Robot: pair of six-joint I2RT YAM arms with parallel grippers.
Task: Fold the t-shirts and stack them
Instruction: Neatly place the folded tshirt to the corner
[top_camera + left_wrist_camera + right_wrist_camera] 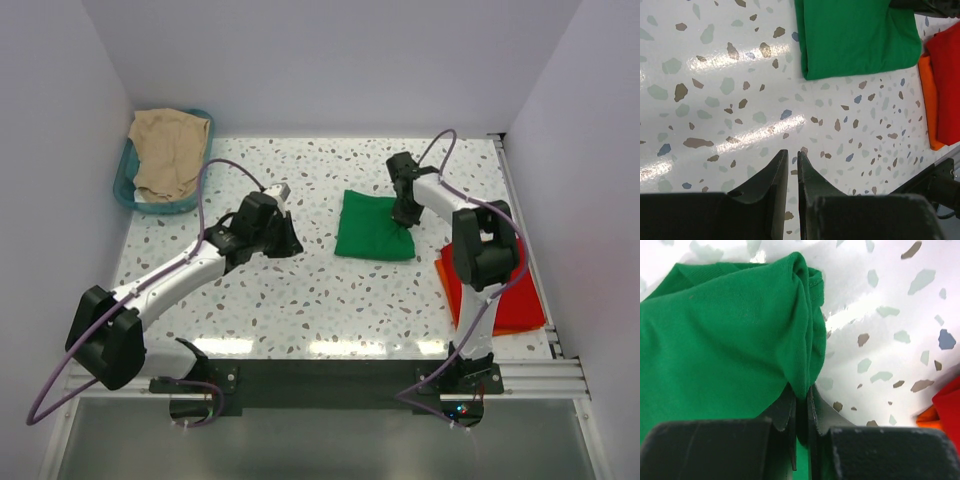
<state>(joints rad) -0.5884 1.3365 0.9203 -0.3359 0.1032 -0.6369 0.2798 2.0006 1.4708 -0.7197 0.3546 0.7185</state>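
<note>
The green t-shirt (372, 227) lies folded in a rough square at the middle of the table; it also shows in the left wrist view (855, 35) and the right wrist view (725, 335). My right gripper (407, 214) is shut on its right edge, with a fold of green cloth pinched between the jaws (801, 392). A red t-shirt (505, 290) lies folded on top of an orange one at the right edge, behind the right arm, and shows in the left wrist view (945, 75). My left gripper (288, 243) is shut and empty (791, 156), well above the table left of the green shirt.
A teal basket (128, 185) holding beige cloth (168, 150) stands at the back left corner. White walls close the back and both sides. A metal rail (520, 375) runs along the near edge by the arm bases.
</note>
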